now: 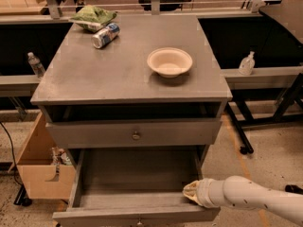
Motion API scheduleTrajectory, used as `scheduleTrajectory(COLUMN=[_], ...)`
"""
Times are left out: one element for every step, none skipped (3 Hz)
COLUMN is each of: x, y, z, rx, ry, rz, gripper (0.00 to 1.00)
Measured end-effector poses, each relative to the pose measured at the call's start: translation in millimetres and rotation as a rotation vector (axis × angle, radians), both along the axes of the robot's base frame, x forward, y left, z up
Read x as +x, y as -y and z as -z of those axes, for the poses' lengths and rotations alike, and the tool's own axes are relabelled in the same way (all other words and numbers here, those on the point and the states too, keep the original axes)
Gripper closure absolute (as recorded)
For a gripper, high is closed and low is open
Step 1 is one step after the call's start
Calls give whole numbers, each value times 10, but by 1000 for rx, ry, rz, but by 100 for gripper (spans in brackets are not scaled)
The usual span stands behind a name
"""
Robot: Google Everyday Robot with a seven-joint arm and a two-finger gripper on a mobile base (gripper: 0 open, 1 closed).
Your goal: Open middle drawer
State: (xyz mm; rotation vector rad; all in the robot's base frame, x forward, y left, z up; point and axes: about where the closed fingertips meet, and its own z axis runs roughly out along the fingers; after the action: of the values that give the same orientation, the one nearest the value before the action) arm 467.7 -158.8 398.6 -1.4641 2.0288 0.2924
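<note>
As the grey desk (118,74) fills most of what we see, we begin with it: its flat top carries three things, and under the top we see a dark gap. Below that gap a drawer front (94,135) with a brass knob (136,135) stands partly pulled out. Beneath it the middle drawer (137,174) stands well out toward us, its grey floor showing. A white arm (255,197) reaches in from the lower right, and a cardboard box (40,174) sits on the floor at the desk's left. On the top, a pale bowl (169,62) lies toward the right. The hand (190,192) is just inside the middle drawer's front right corner, close against the front panel; we cannot tell whether it is spread or pressed together. At the back left lie a green bag (93,17) and, just beside it, a can (105,35) on its side
</note>
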Motion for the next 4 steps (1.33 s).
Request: scheduleTrajectory(x=[-5, -9, 27, 70], y=[-19, -31, -129, -219], z=[10, 16, -53, -162], rx=[2, 3, 1, 3], ry=[-2, -3, 30, 62], rz=[-3, -5, -41, -74], gripper=[74, 51, 49, 72])
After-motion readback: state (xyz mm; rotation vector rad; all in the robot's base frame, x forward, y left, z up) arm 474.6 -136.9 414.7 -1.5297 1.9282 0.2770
